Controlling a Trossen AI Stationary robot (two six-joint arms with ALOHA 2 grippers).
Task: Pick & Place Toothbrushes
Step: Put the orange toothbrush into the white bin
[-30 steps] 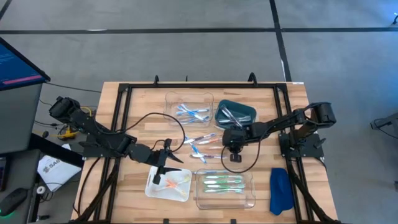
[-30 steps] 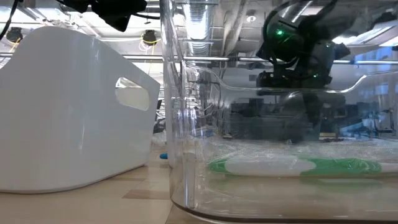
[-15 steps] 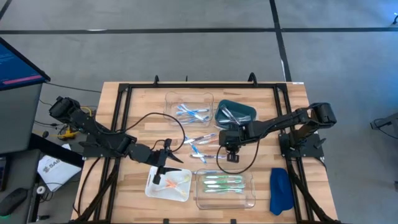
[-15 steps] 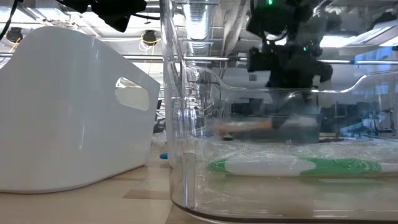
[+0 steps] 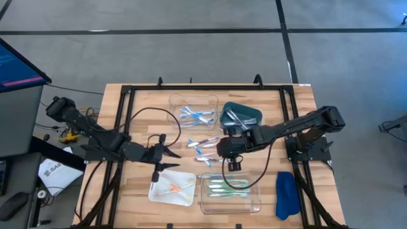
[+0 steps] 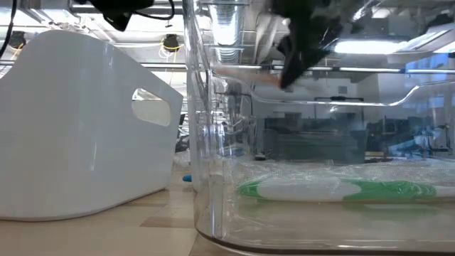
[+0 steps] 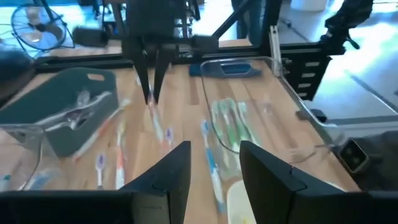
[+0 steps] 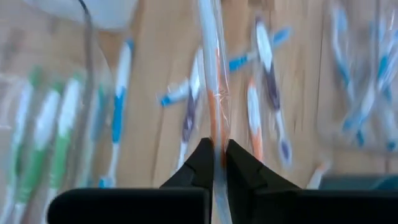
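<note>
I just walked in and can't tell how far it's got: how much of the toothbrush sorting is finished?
Partly done. Green toothbrushes lie in the clear plastic tray, orange ones in the white tray, blue ones in another clear tray. The right gripper has its fingers shut on an orange-and-white toothbrush. Several loose toothbrushes lie on the wooden table. The left gripper hangs open.

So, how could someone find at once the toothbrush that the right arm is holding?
Look at the middle of the wooden table, where loose toothbrushes lie between the trays. The right gripper hangs over them, fingers shut on an orange-and-white wrapped toothbrush. It alone is lifted off the wood.
</note>
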